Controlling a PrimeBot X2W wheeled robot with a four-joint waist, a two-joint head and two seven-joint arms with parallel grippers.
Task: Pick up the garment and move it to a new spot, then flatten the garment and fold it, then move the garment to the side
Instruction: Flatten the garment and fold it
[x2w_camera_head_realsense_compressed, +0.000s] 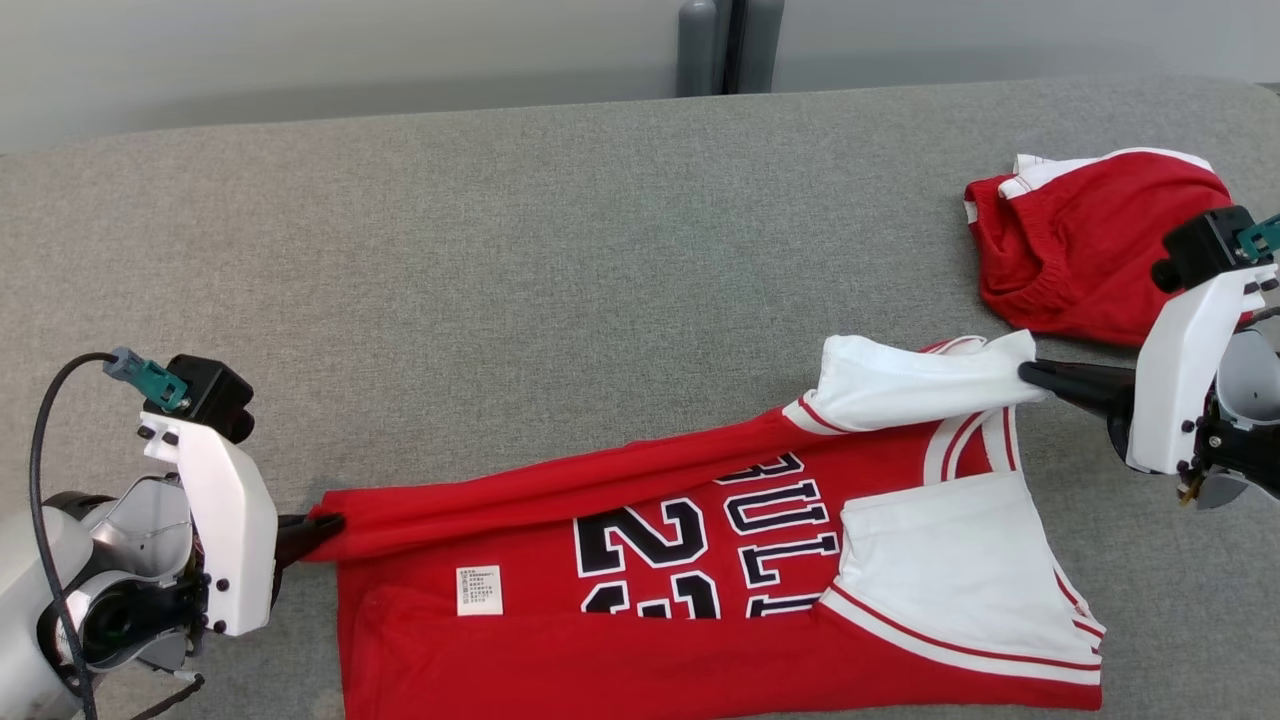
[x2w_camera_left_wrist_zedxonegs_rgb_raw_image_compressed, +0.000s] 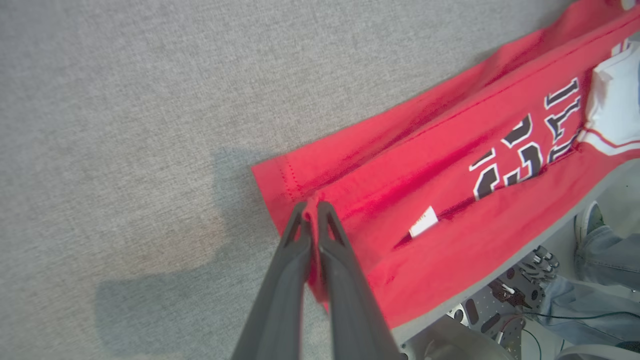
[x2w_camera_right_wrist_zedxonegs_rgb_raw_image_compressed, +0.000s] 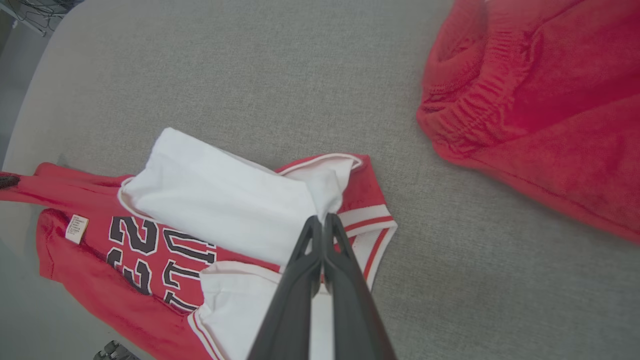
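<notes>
Both tight on soft red jersey (x2w_camera_head_realsense_compressed: 620, 660): L claw (x2w_camera_head_realsense_compressed: 325, 525) hem, R claw (x2w_camera_head_realsense_compressed: 1030, 372) white fold

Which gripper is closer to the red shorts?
Right. The right gripper pinches the jersey close beside the shorts; the left gripper pinches its hem, far to their left.

A grey cloth-covered table (x2w_camera_head_realsense_compressed: 500, 250) carries two garments. A red jersey (x2w_camera_head_realsense_compressed: 620, 650) with white sleeves and black lettering lies partly folded over itself. Crumpled red shorts (x2w_camera_head_realsense_compressed: 1080, 250) with white trim lie beyond the jersey's collar end, near but apart from it.
</notes>
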